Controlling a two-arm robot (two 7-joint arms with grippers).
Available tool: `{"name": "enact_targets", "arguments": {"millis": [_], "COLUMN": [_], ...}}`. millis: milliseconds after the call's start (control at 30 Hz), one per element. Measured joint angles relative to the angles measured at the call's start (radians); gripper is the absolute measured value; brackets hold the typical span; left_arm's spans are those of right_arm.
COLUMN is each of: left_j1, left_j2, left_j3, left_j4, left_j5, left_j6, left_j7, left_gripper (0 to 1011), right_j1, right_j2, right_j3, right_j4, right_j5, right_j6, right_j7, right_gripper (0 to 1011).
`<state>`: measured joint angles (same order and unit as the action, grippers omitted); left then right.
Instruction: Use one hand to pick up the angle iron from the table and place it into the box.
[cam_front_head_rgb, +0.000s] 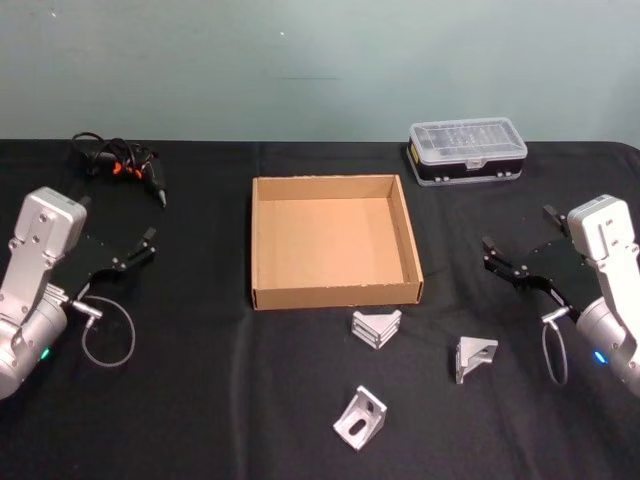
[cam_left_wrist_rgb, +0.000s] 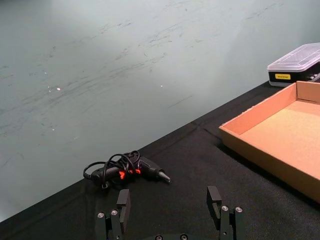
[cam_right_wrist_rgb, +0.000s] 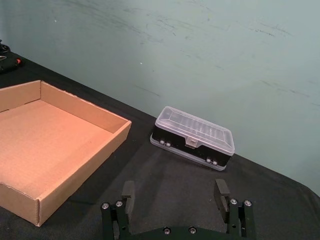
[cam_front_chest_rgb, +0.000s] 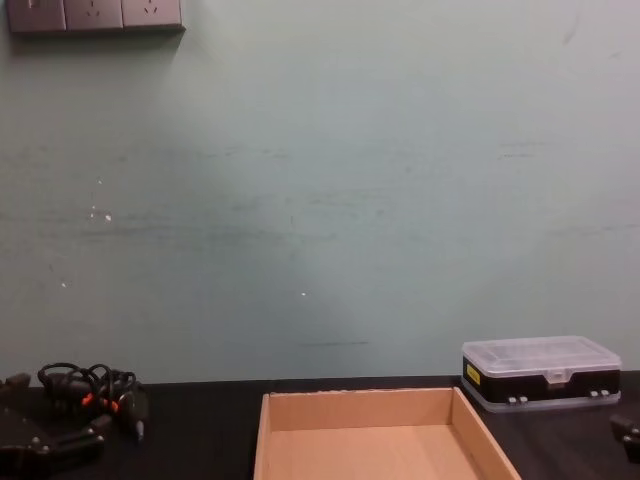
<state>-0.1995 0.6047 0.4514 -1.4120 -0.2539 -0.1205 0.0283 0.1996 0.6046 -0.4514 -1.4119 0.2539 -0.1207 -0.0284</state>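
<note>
Three silver angle irons lie loose on the black worktop (cam_front_head_rgb: 200, 400), all on the robot's side of the box (cam_front_head_rgb: 335, 295). The first angle iron (cam_front_head_rgb: 375, 327) sits just beside the box's near wall, the second angle iron (cam_front_head_rgb: 475, 357) lies off to the right, and the third angle iron (cam_front_head_rgb: 361, 417) is closest to the robot. None is held. The box is open-topped and empty, placed centrally, probably so that either arm can reach it.

The right end effector (cam_right_wrist_rgb: 174, 194) hovers at the right with its jaws wide apart, near the second angle iron. It looks the handier choice. The left end effector (cam_left_wrist_rgb: 169, 200) waits at the left, equally wide and holding nothing.

Behind the box, the clear-lidded plastic case (cam_right_wrist_rgb: 192, 137) carries a small yellow label (cam_left_wrist_rgb: 282, 76), but its print is too small to read. A cabled tool (cam_left_wrist_rgb: 127, 170) lies at the far left.
</note>
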Motion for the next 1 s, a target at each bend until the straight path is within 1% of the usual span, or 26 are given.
{"name": "enact_targets", "arguments": {"millis": [1000], "left_j1": [0.000], "left_j2": [0.000], "left_j3": [0.000], "left_j4": [0.000], "left_j5": [0.000], "left_j6": [0.000], "left_j7": [0.000], "left_gripper": [1005], "right_j1": [0.000], "right_j2": [0.000], "right_j3": [0.000], "right_j4": [0.000], "right_j5": [0.000], "right_j6": [0.000], "right_j7": [0.000], "right_gripper": [1004]}}
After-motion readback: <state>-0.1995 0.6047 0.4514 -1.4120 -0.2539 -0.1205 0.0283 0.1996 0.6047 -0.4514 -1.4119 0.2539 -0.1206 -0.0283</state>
